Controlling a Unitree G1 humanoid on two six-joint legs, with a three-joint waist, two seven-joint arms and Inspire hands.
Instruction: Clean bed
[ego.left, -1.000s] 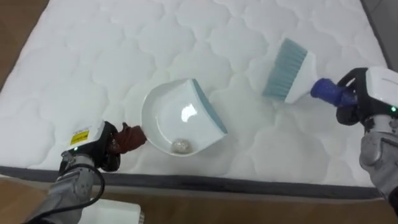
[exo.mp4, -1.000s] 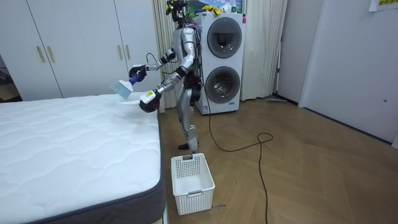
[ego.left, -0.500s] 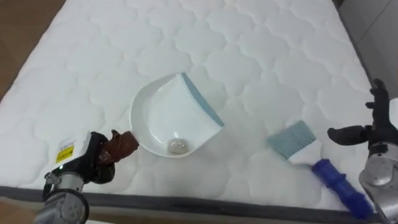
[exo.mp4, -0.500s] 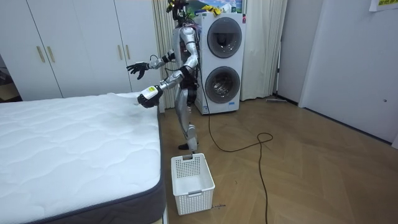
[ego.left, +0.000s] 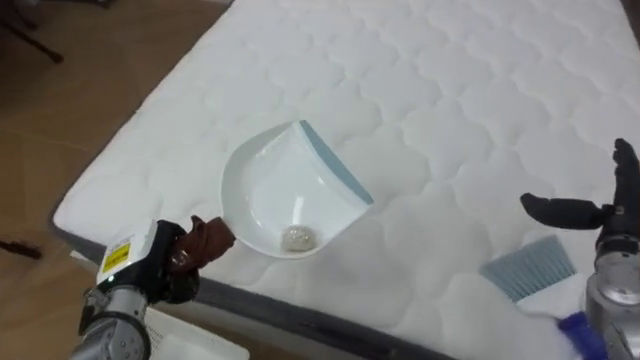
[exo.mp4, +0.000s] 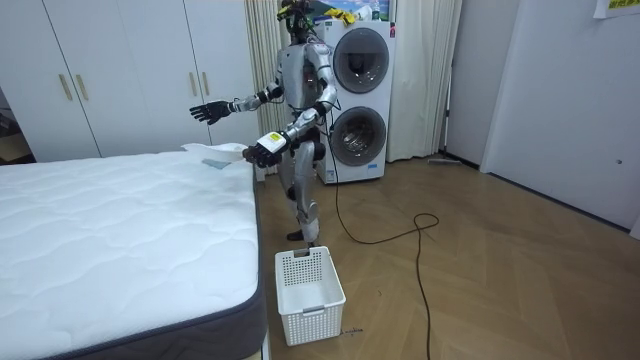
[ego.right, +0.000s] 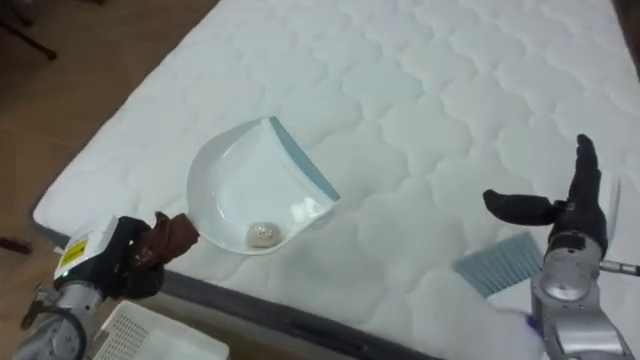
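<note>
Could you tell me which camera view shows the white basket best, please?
The room view: the whole basket stands on the floor by the corner of the bed. The eye views catch just a white corner of it below the bed's edge.

A white dustpan with a blue-grey lip and brown handle is showing left of centre over the white quilted mattress, holding 1 small pale ball. A blue-handled brush is lying at the lower right, bristles pointing up-left.
</note>
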